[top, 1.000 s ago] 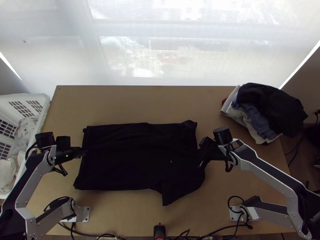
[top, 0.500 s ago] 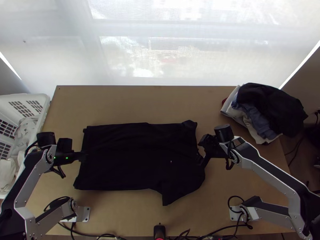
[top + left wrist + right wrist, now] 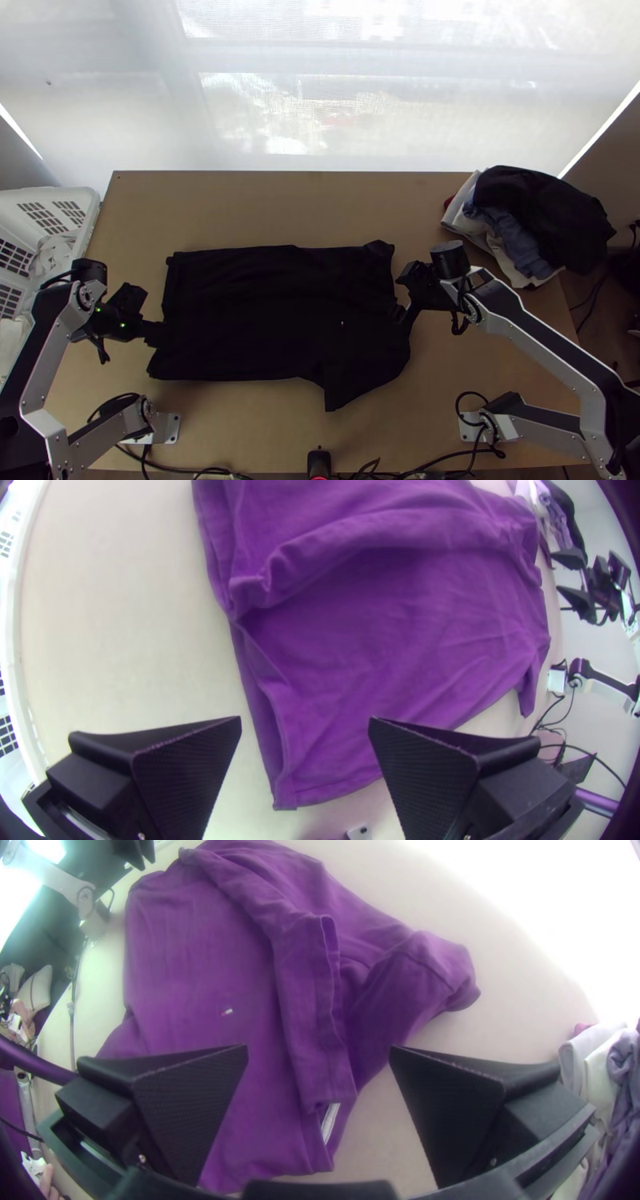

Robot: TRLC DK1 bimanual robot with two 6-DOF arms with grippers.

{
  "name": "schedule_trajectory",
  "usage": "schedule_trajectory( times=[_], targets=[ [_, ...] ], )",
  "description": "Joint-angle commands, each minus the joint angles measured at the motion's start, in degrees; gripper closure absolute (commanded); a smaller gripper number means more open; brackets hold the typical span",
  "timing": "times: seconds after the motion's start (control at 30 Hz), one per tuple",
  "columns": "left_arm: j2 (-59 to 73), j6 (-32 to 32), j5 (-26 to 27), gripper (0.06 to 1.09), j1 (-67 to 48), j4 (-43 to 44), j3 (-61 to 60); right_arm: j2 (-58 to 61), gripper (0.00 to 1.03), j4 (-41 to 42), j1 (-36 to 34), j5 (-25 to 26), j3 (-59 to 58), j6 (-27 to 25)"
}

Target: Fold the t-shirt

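Pointing its gripper in at the t-shirt's hem end, the left arm (image 3: 58, 352) rises from the lower left of the top view, bends at the wrist, and lines up toward the picture's right, angled a bit toward the near edge. Left gripper (image 3: 156, 333) is spread wide, nothing grasped; left wrist view has its fingers (image 3: 187, 767) well apart with the hem's corner showing between them.

Right arm (image 3: 538, 332) slants up from the lower right, elbow bent, wrist over the table (image 3: 280, 212) just beside the shirt's other end. Right gripper (image 3: 406, 312) aims toward the shirt, tips at its edge in the top view; fingers (image 3: 193, 1107) parted wide, no cloth clamped. Can't tell if either gripper's tips touch fabric.

T-shirt (image 3: 272, 312) lies across the table's middle between the grippers, mostly flat, a strip of it folded over the rest in the wrist views, some wrinkles, one sleeve sticking out toward the near edge.

White basket (image 3: 90, 210) with cloth in it at the left side, pile of clothes (image 3: 544, 216) at the far right corner.
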Motion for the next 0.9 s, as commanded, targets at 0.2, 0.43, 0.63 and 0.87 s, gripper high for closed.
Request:
schedule_trajectory(
  times=[0.2,0.43,0.63,0.87],
  targets=[
    [-0.4,8.9,-7.6,0.23,0.5,-1.2,-6.6,-1.5,0.04,-0.9,0.7,0.0,1.4,0.5],
    [1.6,8.9,-6.5,0.63,-0.2,0.5,-9.2,-1.6,0.04,-8.0,4.0,0.6,6.9,0.1],
    [1.8,9.0,-5.5,1.05,0.0,1.6,-9.2,-0.8,0.04,-16.7,13.6,4.1,10.4,-3.2],
    [1.8,7.2,-5.2,1.05,0.0,3.0,-8.4,2.0,0.05,-21.9,28.0,5.3,11.7,-7.3]
  ],
)
